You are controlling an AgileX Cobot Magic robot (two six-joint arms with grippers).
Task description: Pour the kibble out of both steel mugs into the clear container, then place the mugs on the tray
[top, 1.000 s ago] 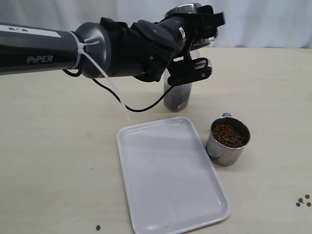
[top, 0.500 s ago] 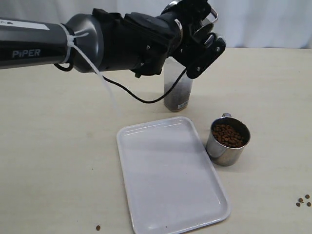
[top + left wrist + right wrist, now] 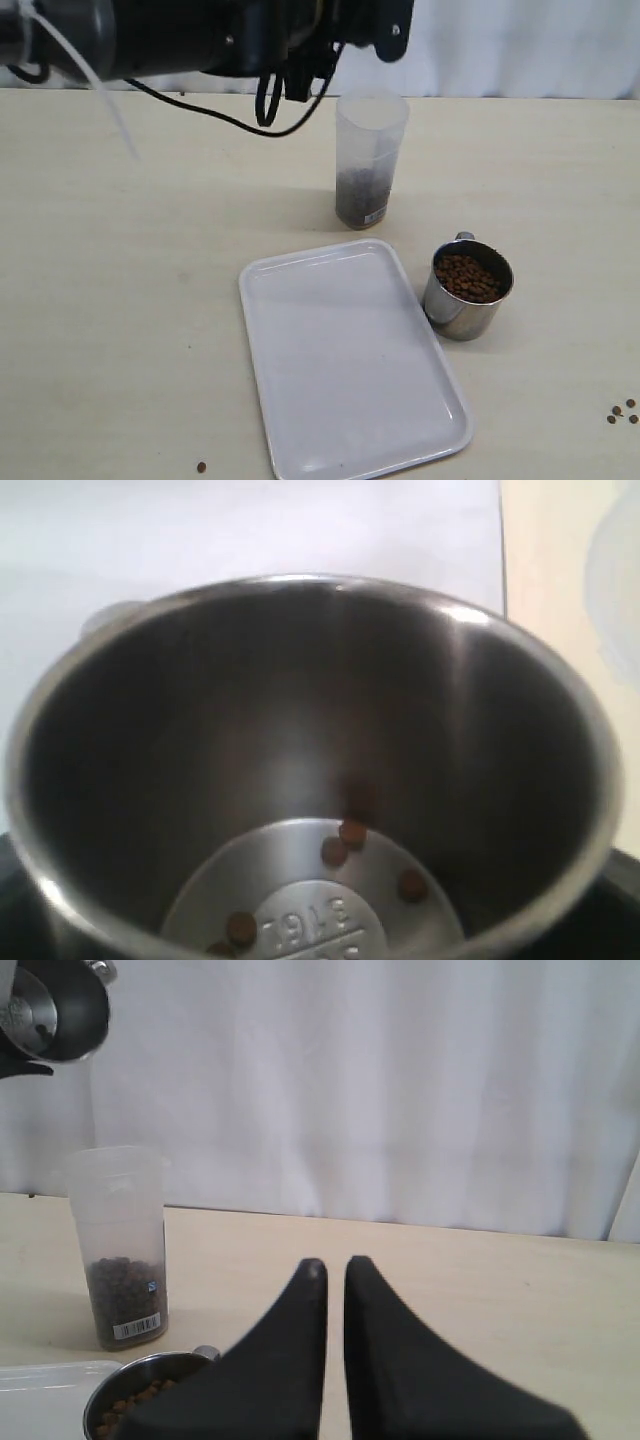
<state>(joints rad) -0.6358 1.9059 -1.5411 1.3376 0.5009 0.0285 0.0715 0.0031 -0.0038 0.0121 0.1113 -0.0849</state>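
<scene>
Left gripper (image 3: 382, 20) is clamping a near-empty mug (image 3: 300, 730) high over the table's (image 3: 120, 300) far edge, with a few kibble (image 3: 351, 832) lying inside. Right gripper (image 3: 330, 1263) is hanging empty, fingers pressed together. Container (image 3: 370, 160), part-filled, is standing near the far edge behind the tray (image 3: 350, 400). Second mug (image 3: 467, 290), full, is sitting just beside the tray's right edge.

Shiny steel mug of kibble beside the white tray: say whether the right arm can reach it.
Probably yes: the shut, empty right tool hangs near the shiny steel mug of kibble, nothing between; it must open first.
</scene>
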